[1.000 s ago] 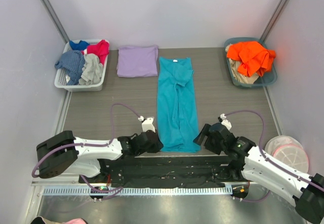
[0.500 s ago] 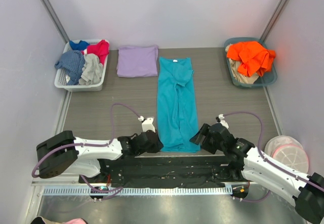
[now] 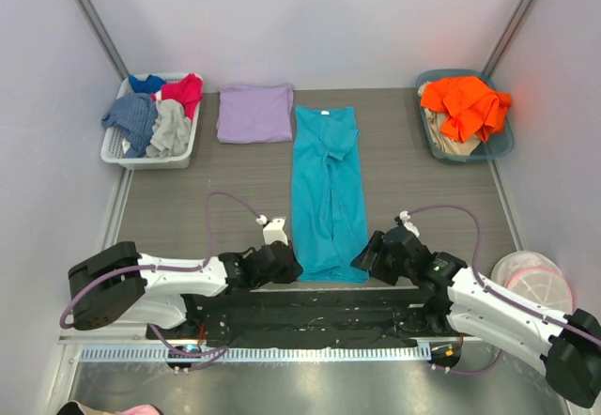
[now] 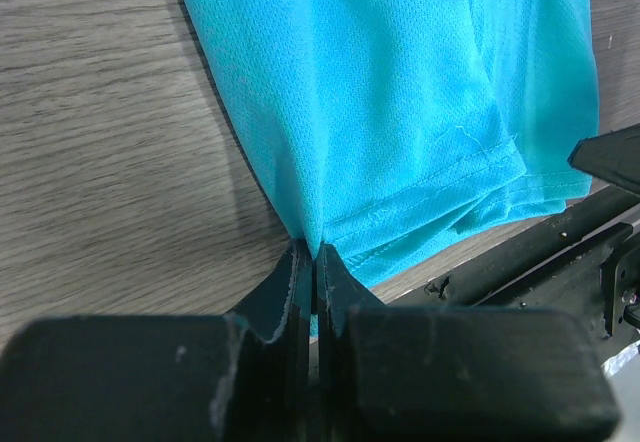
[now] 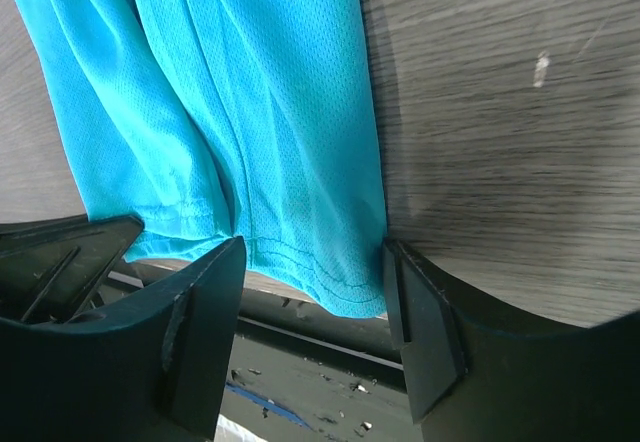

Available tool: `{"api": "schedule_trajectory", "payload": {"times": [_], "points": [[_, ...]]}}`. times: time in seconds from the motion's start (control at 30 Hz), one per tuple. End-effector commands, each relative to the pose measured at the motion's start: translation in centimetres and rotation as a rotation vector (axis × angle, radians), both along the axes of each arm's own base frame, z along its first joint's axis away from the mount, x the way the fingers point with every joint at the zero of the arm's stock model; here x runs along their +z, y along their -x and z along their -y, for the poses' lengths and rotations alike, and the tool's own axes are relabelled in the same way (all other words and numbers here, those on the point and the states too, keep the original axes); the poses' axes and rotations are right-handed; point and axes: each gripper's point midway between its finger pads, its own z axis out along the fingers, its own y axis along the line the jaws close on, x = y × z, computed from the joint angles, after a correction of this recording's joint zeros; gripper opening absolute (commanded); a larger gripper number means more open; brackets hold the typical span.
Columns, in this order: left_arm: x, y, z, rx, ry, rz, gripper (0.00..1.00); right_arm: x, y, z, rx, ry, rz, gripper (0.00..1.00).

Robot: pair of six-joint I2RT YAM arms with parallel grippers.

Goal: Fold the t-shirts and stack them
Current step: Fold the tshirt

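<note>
The teal t-shirt (image 3: 327, 190) lies folded into a long strip down the table's middle, neck label at the far end. The lavender t-shirt (image 3: 255, 113) lies folded at the back, left of it. My left gripper (image 3: 289, 263) is shut on the teal shirt's near left hem corner (image 4: 315, 252). My right gripper (image 3: 362, 257) is at the near right hem corner. Its jaws stand open in the right wrist view (image 5: 315, 262), one on each side of the teal cloth (image 5: 250, 112). The right finger (image 5: 420, 312) is against the shirt's edge.
A white basket (image 3: 183, 157) with red, blue and grey garments stands at the back left. A teal bin (image 3: 498, 147) holding an orange garment is at the back right. A round white container (image 3: 533, 284) sits near the right arm. The black base rail (image 3: 310, 307) runs just below the hem.
My right gripper has slid left onto the teal shirt's right hem corner and its jaws have narrowed. The left gripper and both shirts have stayed put.
</note>
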Motion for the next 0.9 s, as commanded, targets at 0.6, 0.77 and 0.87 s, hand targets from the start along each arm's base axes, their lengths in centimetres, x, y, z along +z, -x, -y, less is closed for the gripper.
{"api": "schedule_trajectory", "payload": {"times": [0.6,0.77,0.87], "points": [[2.0,-0.5,0.7,0.009,0.05,0.025,0.0,-2.6,3.4,1.6,0.075,0.113,-0.136,0.01],[5.1,-1.3,1.6,0.004,0.073,0.073,0.0,0.8,1.0,0.5,0.053,0.077,-0.023,0.01],[7.3,-1.9,2.3,-0.01,0.072,0.111,0.0,3.2,-0.7,-0.5,0.052,0.062,0.038,0.01]]}}
